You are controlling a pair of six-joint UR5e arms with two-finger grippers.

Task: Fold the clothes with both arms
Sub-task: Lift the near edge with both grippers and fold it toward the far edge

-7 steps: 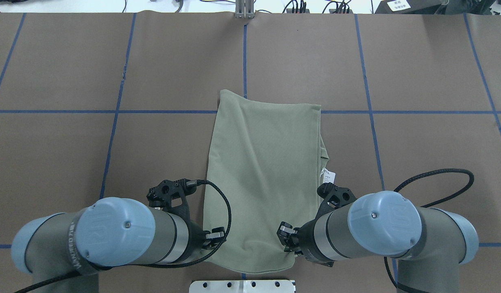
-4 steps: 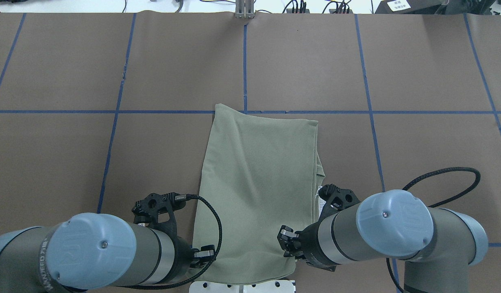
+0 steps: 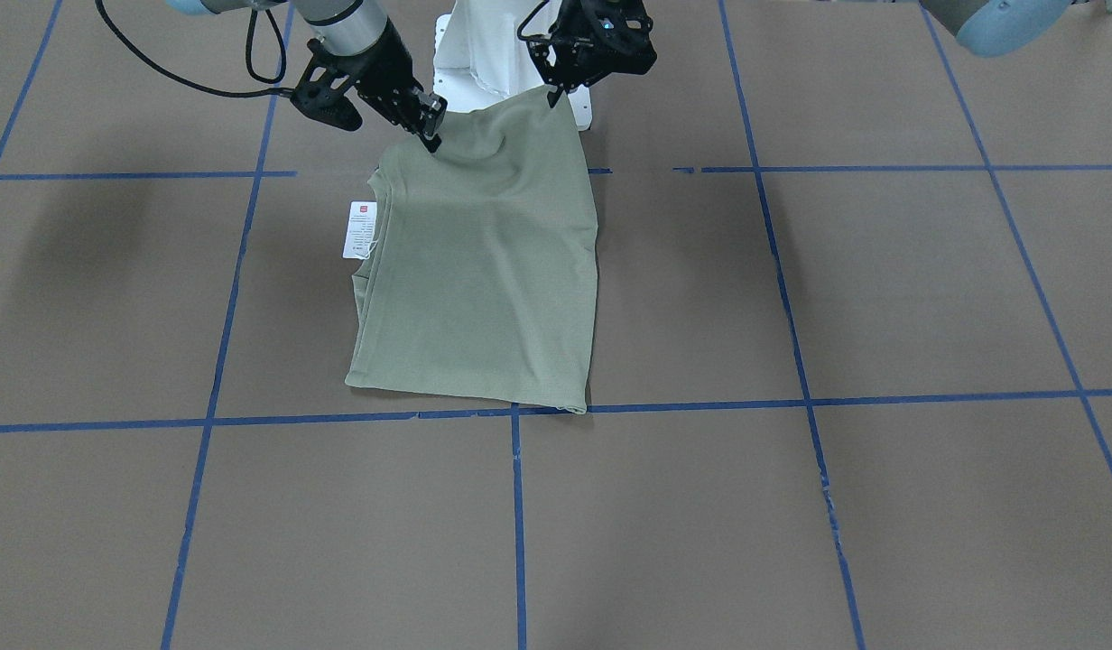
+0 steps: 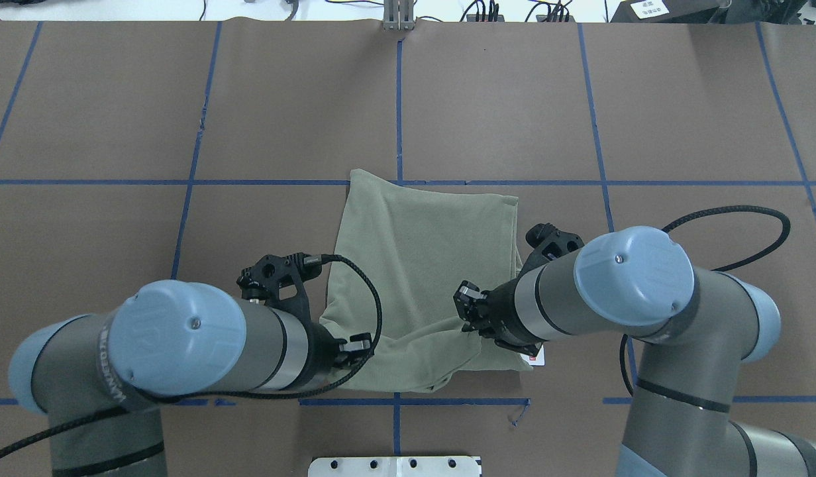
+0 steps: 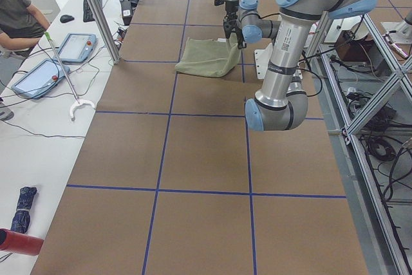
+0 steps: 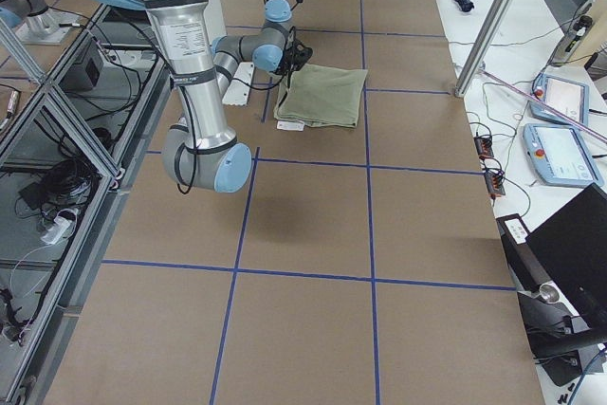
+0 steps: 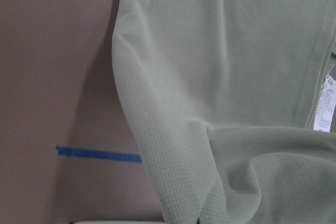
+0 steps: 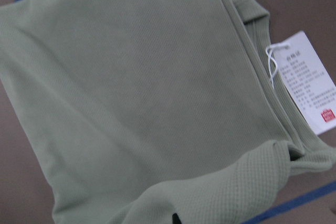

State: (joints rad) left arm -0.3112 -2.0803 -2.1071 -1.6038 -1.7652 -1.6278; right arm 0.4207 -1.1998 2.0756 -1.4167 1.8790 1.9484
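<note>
1. Right, the brown table [image 4: 116, 99], gridded with blue tape [image 4: 398, 99], fills my overhead view.
2. The left arm [image 4: 176, 344] comes in at the lower left of that view and the right arm [image 4: 633, 278] at the lower right. Both reach toward the middle.
3. The sage-green shirt [image 4: 421, 265] lies folded at the centre of the overhead frame.
   - Its long axis runs top to bottom, away from the robot.
   - Its far edge sits along the horizontal tape line, with the upper-left corner just over it.
   - The bottom end is raised off the table and curls over the flat part.
   - The layered edge faces the frame's right.
4. The left gripper [image 3: 553, 95] is clamped on one corner of the raised end, at the upper middle of the front-facing view. The right gripper [image 3: 432, 137] is pinched on the other corner, just to its left there.
5. The white hang tag [image 3: 359, 230] lies flat on the table, touching the shirt's left edge in that view.
</note>
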